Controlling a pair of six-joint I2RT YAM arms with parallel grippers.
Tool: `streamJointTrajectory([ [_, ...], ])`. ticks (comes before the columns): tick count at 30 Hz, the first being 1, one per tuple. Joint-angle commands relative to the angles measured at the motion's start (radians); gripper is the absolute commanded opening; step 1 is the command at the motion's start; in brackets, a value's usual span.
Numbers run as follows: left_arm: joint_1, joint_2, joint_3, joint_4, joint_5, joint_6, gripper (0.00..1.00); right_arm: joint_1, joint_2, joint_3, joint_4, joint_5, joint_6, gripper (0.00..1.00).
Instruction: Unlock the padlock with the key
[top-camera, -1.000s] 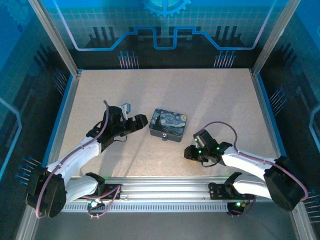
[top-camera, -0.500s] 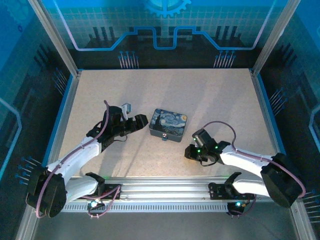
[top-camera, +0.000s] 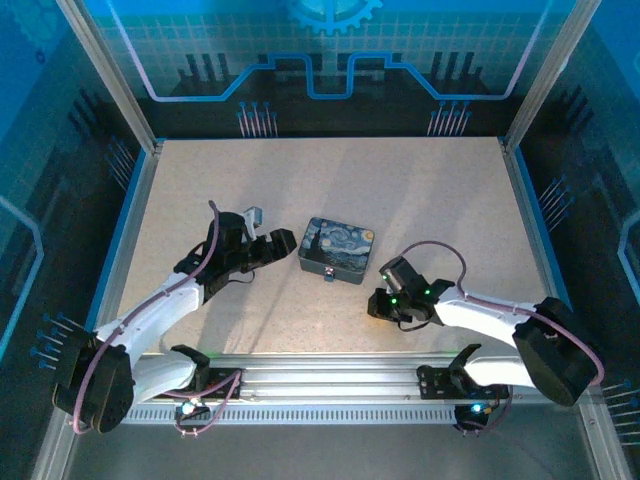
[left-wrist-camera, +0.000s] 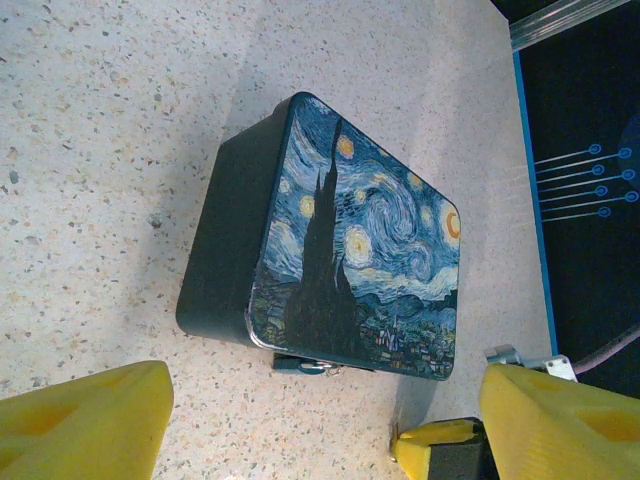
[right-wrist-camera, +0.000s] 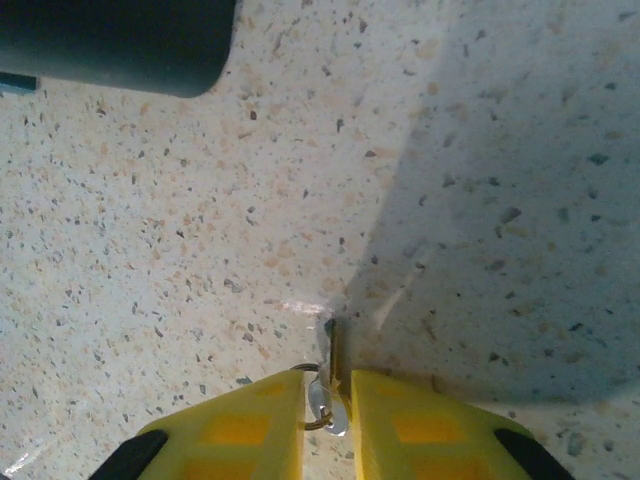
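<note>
Right wrist view is showing the right hand (right-wrist-camera: 328, 388) at bottom centre, fingers almost together around the key (right-wrist-camera: 335, 350) on the worktop (right-wrist-camera: 200, 250), gripping or not I cannot tell; tiny, stiff, light and slippery, it is probably wanting a pinch across its flat faces.

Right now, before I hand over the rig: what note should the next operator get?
Left gripper: open, holds nothing, facing the box.
Right gripper: low over the table, jaws narrow around the key. Whether it is gripped is unclear, and the key's tip is on the table.
Padlock: at the box's front edge, no key in it.
Done: right gripper has reached the key.
Left: secure and lift the key, carry it to the padlock, insert, turn.
</note>
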Motion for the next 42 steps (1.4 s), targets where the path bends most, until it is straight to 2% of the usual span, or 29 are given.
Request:
streamJointTrajectory([
  [1, -0.003, 0.005, -0.004, 0.014, 0.023, 0.0, 0.82, 0.02, 0.019, 0.028, 0.008, -0.006, 0.005, 0.2],
  [15, -0.003, 0.001, 0.002, 0.004, 0.027, 0.004, 0.82, 0.027, 0.032, 0.04, 0.004, 0.0, -0.015, 0.06],
  [21, -0.003, -0.014, 0.018, 0.003, 0.072, 0.02, 0.8, 0.025, -0.012, 0.059, 0.0, 0.004, -0.135, 0.03],
  [24, -0.004, -0.025, 0.025, 0.037, 0.139, 0.032, 0.79, 0.015, -0.044, 0.083, 0.002, -0.013, -0.237, 0.02],
  [30, -0.04, -0.035, 0.056, 0.143, 0.306, 0.063, 0.74, -0.027, -0.114, 0.142, 0.036, -0.159, -0.448, 0.02],
  [42, -0.123, -0.025, 0.1, 0.282, 0.433, 0.08, 0.55, -0.084, -0.192, 0.253, 0.131, -0.491, -0.651, 0.02],
])
